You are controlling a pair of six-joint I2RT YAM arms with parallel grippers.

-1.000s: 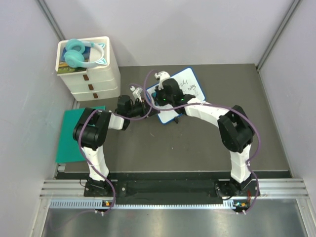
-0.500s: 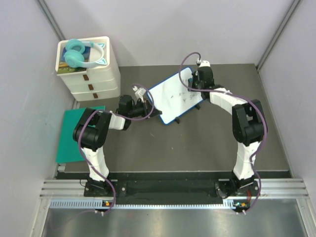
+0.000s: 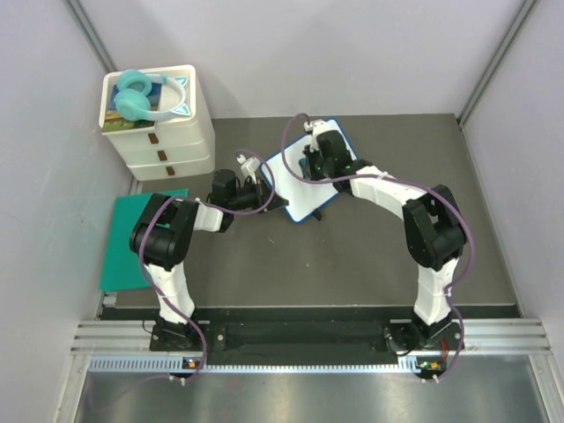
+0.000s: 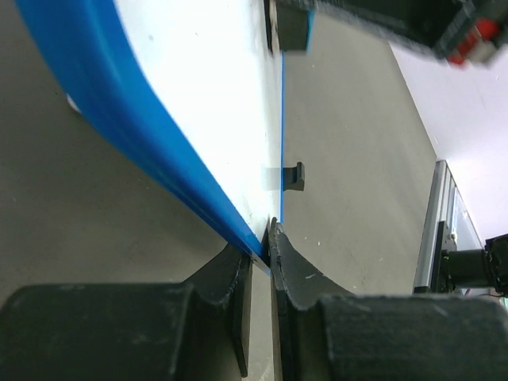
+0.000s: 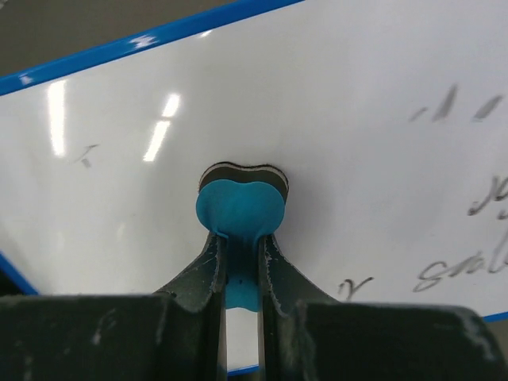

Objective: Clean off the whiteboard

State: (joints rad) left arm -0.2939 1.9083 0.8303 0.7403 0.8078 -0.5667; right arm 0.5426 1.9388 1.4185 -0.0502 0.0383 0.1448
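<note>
Right tool (image 3: 315,152) has swung back across the small white rectangular whiteboard with the thin blue rim (image 3: 296,189). A sec ago it was over the board's left-middle, half a sec ago out at the far right corner, and now it sits over the upper middle. So a back-and-forth wipe looks to be under way. It's clamped on a rounded blue eraser with a dark felt pad (image 5: 240,205), and the pad is pressed on the white face in the right wrist view.

Left tool (image 4: 266,238) hasn't shifted. Its jaws are pinched together on the board's blue rim at the near-left edge, steadying it. The board lies centre-back on the dark grey tabletop (image 3: 264,264), set at an angle, approx. the same spot as before (whether one end is lifted can't be told from above).

What it means: the dark handwritten scribbles (image 5: 464,266) were bold at the board's upper right a sec ago and already fainter half a sec ago. The right wrist view shows several left, to the right of the eraser in that view, plus small flecks on the left. Judgement: erasing is partly done, and more passes are needed, esp. over those remaining marks.
</note>
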